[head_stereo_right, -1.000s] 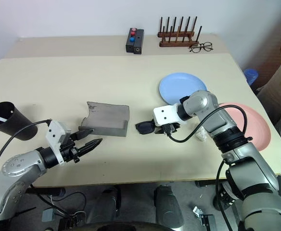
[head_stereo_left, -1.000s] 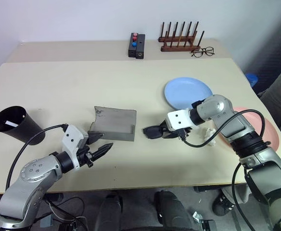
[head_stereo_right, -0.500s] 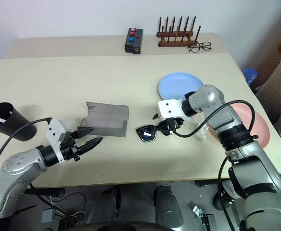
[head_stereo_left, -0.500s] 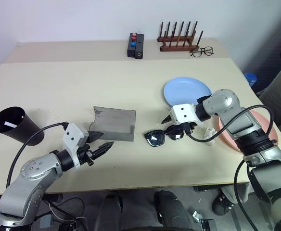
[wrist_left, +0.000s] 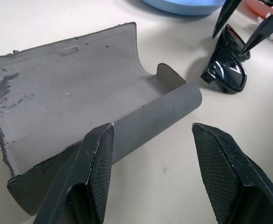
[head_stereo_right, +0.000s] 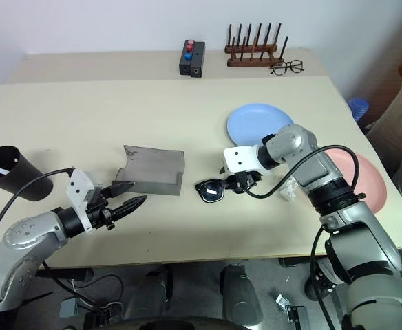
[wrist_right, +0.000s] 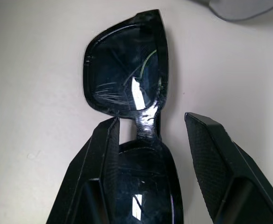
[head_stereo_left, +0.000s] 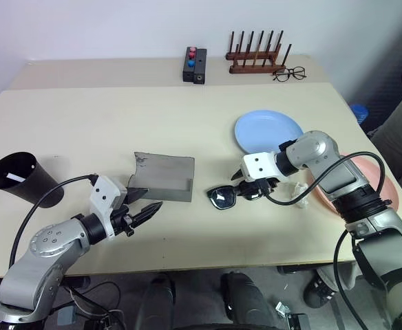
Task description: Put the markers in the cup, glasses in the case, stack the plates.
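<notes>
Beige tabletop (head_stereo_left: pixel 84 124) carries the glasses (head_stereo_left: pixel 232 194) near its middle, lying flat just at three o'clock of the open grey case (head_stereo_left: pixel 163 177). Right gripper (wrist_right: pixel 150 140) hangs over them, fingers apart and straddling the bridge, not clamped. Left gripper (wrist_left: pixel 150 154), fingers apart and empty, points at the case from seven o'clock.

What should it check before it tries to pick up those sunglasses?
1. Case lid open: ok.
2. Right pincer open, one finger each side of the sunglasses bridge: ok.
3. Sunglasses already gripped: not ok, a gap shows beside one finger.
4. Sunglasses folded to fit the case: cannot tell.
5. Left pincer open, beside the case and not holding it: ok.
6. Table between sunglasses and case free of clutter: ok.
</notes>
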`<state>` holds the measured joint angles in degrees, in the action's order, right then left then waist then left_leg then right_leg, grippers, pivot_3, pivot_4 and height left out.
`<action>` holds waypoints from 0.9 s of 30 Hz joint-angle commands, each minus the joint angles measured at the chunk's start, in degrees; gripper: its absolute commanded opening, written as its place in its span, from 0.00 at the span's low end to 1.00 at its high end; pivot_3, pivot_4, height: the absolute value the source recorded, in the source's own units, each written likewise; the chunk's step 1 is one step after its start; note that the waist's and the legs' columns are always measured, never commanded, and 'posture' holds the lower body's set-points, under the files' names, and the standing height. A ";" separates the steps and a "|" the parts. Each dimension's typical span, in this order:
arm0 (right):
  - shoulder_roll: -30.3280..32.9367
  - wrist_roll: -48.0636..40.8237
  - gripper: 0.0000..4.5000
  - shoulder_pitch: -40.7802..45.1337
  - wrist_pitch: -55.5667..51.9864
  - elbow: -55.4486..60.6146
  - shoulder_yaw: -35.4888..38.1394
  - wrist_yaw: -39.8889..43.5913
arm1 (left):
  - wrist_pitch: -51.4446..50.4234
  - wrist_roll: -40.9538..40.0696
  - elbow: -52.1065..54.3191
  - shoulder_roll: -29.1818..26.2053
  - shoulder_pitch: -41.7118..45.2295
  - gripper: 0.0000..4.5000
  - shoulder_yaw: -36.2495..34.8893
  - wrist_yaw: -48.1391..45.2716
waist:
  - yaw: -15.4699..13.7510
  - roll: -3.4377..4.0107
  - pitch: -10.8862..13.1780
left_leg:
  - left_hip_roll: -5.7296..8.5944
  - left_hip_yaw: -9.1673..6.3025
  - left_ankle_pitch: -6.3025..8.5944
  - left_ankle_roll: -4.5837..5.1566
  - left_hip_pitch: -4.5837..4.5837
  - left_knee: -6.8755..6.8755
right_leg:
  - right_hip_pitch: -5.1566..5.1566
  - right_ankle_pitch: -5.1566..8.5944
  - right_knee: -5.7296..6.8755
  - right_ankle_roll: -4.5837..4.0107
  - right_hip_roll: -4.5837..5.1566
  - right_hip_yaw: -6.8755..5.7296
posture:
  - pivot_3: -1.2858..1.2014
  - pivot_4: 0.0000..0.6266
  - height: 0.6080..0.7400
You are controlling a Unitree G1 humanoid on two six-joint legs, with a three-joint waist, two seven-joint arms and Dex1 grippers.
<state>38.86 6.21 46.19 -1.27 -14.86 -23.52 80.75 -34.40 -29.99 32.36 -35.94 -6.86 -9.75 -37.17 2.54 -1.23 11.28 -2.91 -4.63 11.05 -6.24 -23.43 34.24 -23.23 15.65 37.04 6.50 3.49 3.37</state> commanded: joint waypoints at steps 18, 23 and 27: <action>2.42 4.34 0.31 -2.64 0.33 6.18 0.12 -2.12 | -0.50 -0.88 2.56 -0.20 0.46 0.61 0.66 0.11 | -0.01 0.00 0.00 | 0.00 0.00 0.00 0.00 0.00 0.00 | 0.00 0.00 0.00 0.00 0.00 0.00 | 0.52 0.24 1.00; 2.84 4.42 0.00 -3.24 0.04 7.16 0.23 -2.53 | -0.25 -0.84 2.58 -0.18 0.06 0.61 0.83 0.08 | 0.07 -0.08 -0.05 | -0.01 0.00 0.00 0.00 0.04 0.00 | 0.04 0.00 -0.01 -0.01 0.00 0.00 | 0.52 0.24 1.00; 2.95 4.48 0.00 -3.47 0.05 7.55 0.30 -3.02 | -0.03 -0.81 2.40 -0.24 -0.05 0.61 0.92 -0.04 | 0.02 -0.08 -0.05 | 0.00 0.00 0.00 0.00 0.04 0.02 | 0.05 0.00 0.00 -0.02 0.00 0.00 | 0.52 0.24 1.00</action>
<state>41.58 10.53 43.22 -0.97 -8.27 -23.80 78.52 -34.97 -30.47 32.77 -35.91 -6.78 -8.67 -37.10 2.56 -1.31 11.23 -2.92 -4.63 11.05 -6.25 -23.38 34.26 -23.18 15.65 37.03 6.49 3.50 3.37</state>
